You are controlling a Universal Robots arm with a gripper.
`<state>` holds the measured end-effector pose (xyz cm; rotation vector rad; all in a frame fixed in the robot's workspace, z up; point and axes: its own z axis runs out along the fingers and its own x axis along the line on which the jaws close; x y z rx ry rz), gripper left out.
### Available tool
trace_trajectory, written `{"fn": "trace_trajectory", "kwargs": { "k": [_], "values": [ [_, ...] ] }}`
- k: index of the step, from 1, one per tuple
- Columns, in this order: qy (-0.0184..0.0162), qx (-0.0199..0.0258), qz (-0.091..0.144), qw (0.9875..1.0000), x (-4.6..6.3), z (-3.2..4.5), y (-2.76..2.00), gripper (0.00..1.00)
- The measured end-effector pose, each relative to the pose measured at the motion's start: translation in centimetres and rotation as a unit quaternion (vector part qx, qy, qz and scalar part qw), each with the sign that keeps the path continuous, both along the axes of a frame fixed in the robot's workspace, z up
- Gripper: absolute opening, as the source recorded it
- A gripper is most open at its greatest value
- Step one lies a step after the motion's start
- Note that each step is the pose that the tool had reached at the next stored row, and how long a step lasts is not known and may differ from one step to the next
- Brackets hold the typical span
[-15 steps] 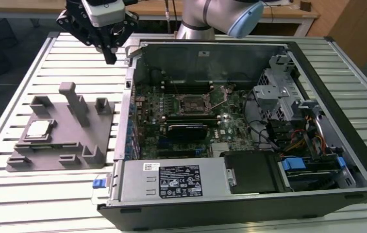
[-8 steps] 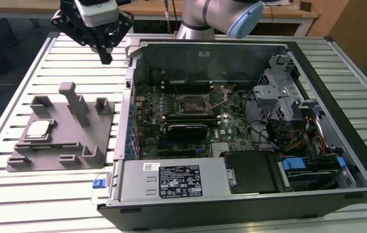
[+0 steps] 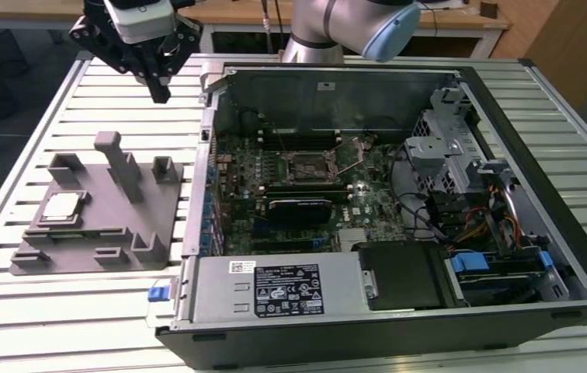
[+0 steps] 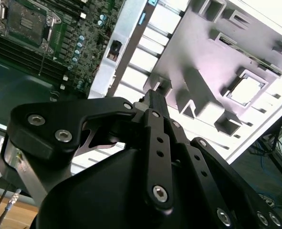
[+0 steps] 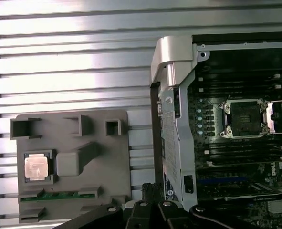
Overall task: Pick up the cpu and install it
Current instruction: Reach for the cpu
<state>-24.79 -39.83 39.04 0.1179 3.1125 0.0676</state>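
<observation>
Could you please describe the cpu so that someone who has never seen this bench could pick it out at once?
On the slatted table, at the exterior view's left of the open computer case, sits a grey fixture with upright posts. The cpu lies flat in a square recess on the fixture's side away from the case: the only pale, silvery square among dull grey plastic.

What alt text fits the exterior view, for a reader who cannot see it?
The arm's gripper hangs empty above the slatted table, beyond a grey fixture where the cpu lies in its recess, not yet picked up. To the exterior view's right, an open computer case shows its motherboard with an empty socket.
</observation>
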Motion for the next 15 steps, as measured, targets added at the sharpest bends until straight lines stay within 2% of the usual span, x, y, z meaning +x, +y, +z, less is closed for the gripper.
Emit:
{"fn": "trace_trajectory", "kwargs": {
  "k": [15],
  "values": [
    [0.0000, 0.0000, 0.000, 1.0000, -1.9, -0.03, 0.01, 0.11]
  ]
}}
